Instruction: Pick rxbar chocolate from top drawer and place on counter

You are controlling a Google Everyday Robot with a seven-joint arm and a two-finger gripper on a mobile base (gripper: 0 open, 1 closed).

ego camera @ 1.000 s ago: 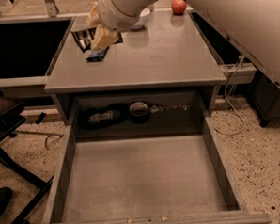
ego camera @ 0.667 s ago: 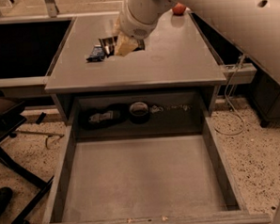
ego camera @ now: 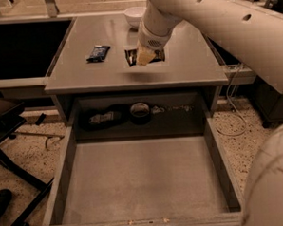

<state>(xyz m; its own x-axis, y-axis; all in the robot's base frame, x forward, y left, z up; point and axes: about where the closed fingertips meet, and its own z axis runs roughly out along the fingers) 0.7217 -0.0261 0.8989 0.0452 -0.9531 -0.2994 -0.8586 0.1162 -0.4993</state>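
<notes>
My gripper [ego camera: 145, 56] hangs low over the middle of the counter [ego camera: 191, 67], shut on the rxbar chocolate [ego camera: 130, 56], a dark wrapper that sticks out on both sides of the yellowish fingers. I cannot tell whether the bar touches the counter. The top drawer [ego camera: 145, 179] is pulled fully open below the counter's front edge, and its flat grey bottom is bare. My arm reaches in from the upper right.
A dark blue wrapped bar [ego camera: 98, 52] lies on the counter left of the gripper. A white bowl [ego camera: 135, 14] stands at the counter's back. In the recess behind the drawer lie a dark object [ego camera: 101, 118] and a round roll [ego camera: 140, 110]. A chair base [ego camera: 14, 188] stands at left.
My gripper has carried the rxbar chocolate to the right, from the counter's left part to its middle. The dark blue bar and the drawer have not moved.
</notes>
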